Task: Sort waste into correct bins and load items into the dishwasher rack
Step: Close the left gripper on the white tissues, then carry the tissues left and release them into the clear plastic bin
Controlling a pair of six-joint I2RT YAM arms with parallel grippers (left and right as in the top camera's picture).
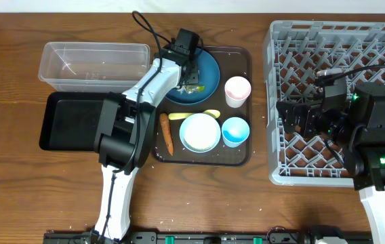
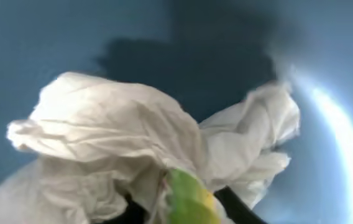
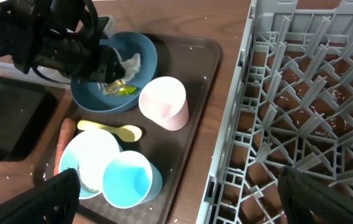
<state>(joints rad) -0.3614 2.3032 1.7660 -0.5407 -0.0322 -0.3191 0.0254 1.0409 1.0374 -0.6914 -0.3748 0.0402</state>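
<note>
- The left tool (image 1: 191, 78) is down over the dark blue plate (image 1: 208, 68), right at a heap of crumpled white paper (image 2: 114, 143) and a small yellow-green wrapper (image 2: 189, 199).
- The left wrist view is filled by the paper and wrapper, and the left tool is narrow and closing on them.
- The plate lies at the back of a dark brown serving tray (image 1: 243, 57) on the wooden worktop (image 1: 16, 74).
- Close round the plate on that tray stand a pale pink cup (image 1: 238, 90) to its right, and in front of it a pale yellow spoon (image 1: 192, 115), a light blue bowl with a white inside (image 1: 200, 132) and a light blue cup (image 1: 235, 131).
- A thin orange carrot (image 1: 167, 133) lies along the tray's left edge, just beside the bowl and close to the left arm.
- To the left of the tray sit a clear plastic tub (image 1: 94, 64) and, in front of it, a shallow black tray (image 1: 70, 122).
- The right tool (image 3: 179, 186) hangs with its fingers spread wide and nothing between them, over the left edge of the big grey dishwasher rack (image 1: 335, 41).
</note>
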